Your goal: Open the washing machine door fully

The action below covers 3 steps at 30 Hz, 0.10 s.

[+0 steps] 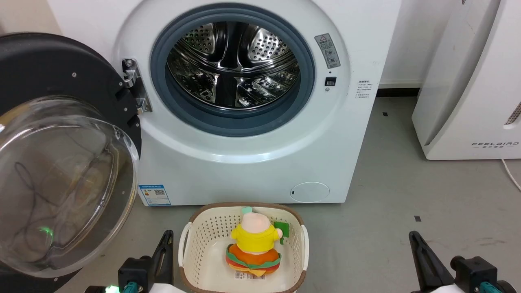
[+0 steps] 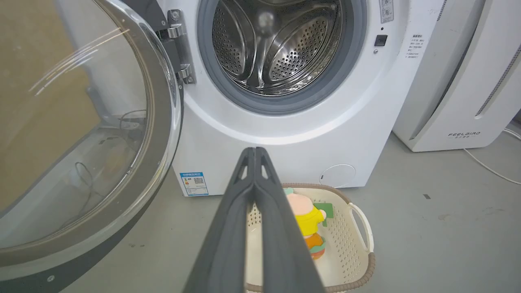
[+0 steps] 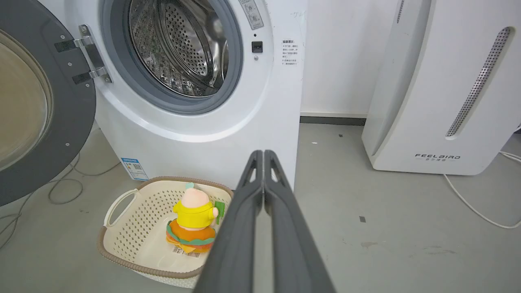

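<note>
You can read one brand, FEELBIRD, low on the white appliance (image 3: 431, 89). On the washing machine (image 1: 244, 171), the blue label (image 1: 154, 195) carries a QR code and the grey sticker (image 1: 327, 51) a warning triangle. The small print block (image 1: 363, 89) is too fine for you to read.

We see the washing machine door (image 1: 65, 162) swung out left of the washing machine (image 1: 244, 171). A basket (image 1: 207, 232) sits on the floor (image 1: 386, 203) before it, with a plush toy (image 1: 254, 244) inside. Another appliance (image 1: 468, 101) stands to the right. The left tool (image 1: 167, 238) is just left of the basket and the right tool (image 1: 415, 238) is well to its right.
</note>
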Motion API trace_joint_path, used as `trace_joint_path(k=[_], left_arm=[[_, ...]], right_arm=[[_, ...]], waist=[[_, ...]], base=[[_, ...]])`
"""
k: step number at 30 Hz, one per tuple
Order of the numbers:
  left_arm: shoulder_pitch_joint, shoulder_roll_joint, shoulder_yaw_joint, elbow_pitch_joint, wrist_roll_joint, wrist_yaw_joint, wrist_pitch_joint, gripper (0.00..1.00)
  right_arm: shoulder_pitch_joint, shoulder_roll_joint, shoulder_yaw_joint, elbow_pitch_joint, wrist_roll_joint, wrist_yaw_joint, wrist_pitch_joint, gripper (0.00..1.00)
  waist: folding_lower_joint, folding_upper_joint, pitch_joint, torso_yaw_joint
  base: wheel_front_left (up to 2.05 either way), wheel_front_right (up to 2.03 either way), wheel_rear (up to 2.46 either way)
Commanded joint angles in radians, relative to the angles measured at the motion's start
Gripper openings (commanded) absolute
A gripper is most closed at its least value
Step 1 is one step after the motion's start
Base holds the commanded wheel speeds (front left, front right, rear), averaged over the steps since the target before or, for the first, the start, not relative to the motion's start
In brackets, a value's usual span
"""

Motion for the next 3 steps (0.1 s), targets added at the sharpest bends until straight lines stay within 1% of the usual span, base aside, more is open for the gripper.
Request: trace_joint_path(k=[1, 3], left_arm=[[-0.013, -0.006, 0.006, -0.011, 0.009, -0.005, 0.006, 0.0], [-0.014, -0.007, 0.009, -0.015, 0.012, -0.007, 0.01, 0.0]], right_arm=[[-0.018, 0.001, 0.003, -0.01, -0.011, 0.0, 0.011, 0.0], [-0.02, 0.001, 0.004, -0.014, -0.012, 0.0, 0.015, 0.0]], waist=[[0.0, 0.0, 0.001, 0.0], [0.0, 0.0, 0.002, 0.001]], base=[[0.0, 0.0, 0.0], [0.0, 0.0, 0.0]])
